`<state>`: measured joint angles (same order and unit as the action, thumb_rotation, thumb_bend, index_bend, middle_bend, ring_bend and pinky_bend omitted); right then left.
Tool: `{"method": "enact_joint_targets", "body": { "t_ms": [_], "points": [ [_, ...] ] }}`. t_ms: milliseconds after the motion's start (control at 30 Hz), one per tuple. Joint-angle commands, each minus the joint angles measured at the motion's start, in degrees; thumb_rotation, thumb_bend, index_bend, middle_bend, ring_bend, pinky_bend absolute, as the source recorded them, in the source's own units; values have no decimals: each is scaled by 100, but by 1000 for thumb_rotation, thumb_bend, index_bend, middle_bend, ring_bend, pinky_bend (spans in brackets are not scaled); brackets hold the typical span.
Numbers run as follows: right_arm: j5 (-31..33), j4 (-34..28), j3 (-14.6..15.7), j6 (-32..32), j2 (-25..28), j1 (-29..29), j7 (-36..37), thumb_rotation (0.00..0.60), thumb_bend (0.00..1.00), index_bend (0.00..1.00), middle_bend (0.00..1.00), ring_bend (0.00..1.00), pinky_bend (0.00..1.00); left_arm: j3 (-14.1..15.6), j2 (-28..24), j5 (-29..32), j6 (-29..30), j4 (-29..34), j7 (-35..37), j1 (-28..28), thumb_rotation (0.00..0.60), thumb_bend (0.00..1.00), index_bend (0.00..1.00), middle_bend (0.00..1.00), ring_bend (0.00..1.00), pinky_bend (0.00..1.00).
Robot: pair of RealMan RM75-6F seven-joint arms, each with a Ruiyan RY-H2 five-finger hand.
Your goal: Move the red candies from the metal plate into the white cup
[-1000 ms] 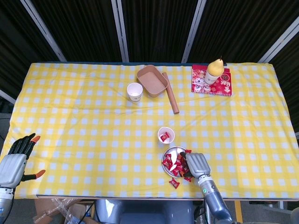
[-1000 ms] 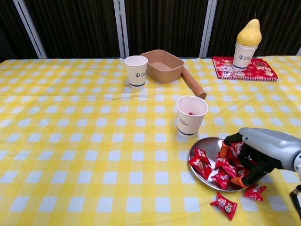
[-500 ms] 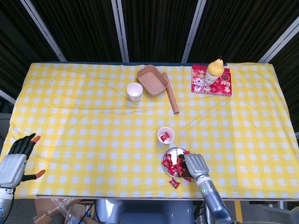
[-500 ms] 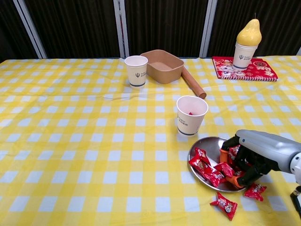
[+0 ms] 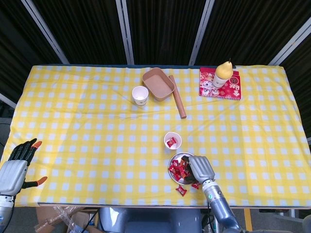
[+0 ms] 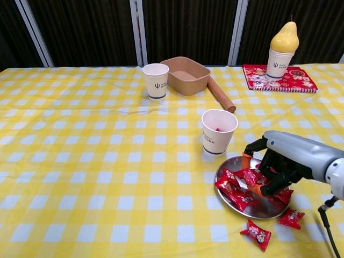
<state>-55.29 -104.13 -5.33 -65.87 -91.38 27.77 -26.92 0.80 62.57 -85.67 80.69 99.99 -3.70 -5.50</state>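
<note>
On the yellow checked table (image 6: 80, 161) the metal plate (image 6: 269, 208) sat just beside the white cup (image 6: 219, 130). We curled our right hand (image 6: 279, 166) onto the red candies (image 6: 239, 185), apparently pinching one; our left hand (image 5: 14, 167) rested released.

Brown tray (image 5: 158, 84) at far centre, wooden rolling pin (image 5: 177, 102) just right. Second paper cup (image 5: 140, 95) near tray. Pear (image 5: 223, 69) atop cup on red book (image 5: 220, 83).

Cup (image 6: 219, 130) just behind plate (image 6: 269, 208); candies (image 6: 236, 185) on plate, two on cloth (image 6: 80, 161) before it; right hand (image 6: 285, 161) over plate.
</note>
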Motion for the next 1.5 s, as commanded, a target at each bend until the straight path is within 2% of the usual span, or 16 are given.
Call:
{"method": "enact_joint_targets", "body": {
  "t_ms": [33, 300, 600, 833, 1000, 1300, 1500],
  "points": [
    [-39, -91, -32, -55, 57, 2, -12, 600, 585, 628, 895, 1000, 984, 0, -1, 0, 0, 3, -3, 0, 600, 0, 0, 0, 0, 0],
    [-109, -591, -247, -234, 315, 94, -184, 600, 587, 628, 895, 1000, 984, -3, 3, 14, -1, 7, -20, 2, 600, 0, 0, 0, 0, 0],
    [315, -983, -851, -285, 455, 479, -504, 600, 590, 628, 895, 1000, 984, -16, 1, 54, -24, 13, -22, -6, 600, 0, 0, 0, 0, 0],
    [912, -642, -1242, -139, 246, 920, -663, 600, 590, 628, 895, 1000, 984, -34, -13, 89, -52, 13, 14, -21, 600, 0, 0, 0, 0, 0],
    [1198, -243, -1406, -31, 39, 1203, -672, 600, 589, 628, 895, 1000, 984, -47, -21, 131, -82, 1, 37, -32, 600, 0, 0, 0, 0, 0],
    [1479, 332, -1532, 124, -185, 1511, -525, 600, 590, 627, 895, 1000, 985, -57, -57, 205, -156, 39, 90, -53, 600, 0, 0, 0, 0, 0],
    [1551, 552, -1523, 176, -205, 1589, -405, 600, 590, 560, 895, 1000, 984, -58, -75, 252, -207, 58, 107, -67, 600, 0, 0, 0, 0, 0]
  ]
}}
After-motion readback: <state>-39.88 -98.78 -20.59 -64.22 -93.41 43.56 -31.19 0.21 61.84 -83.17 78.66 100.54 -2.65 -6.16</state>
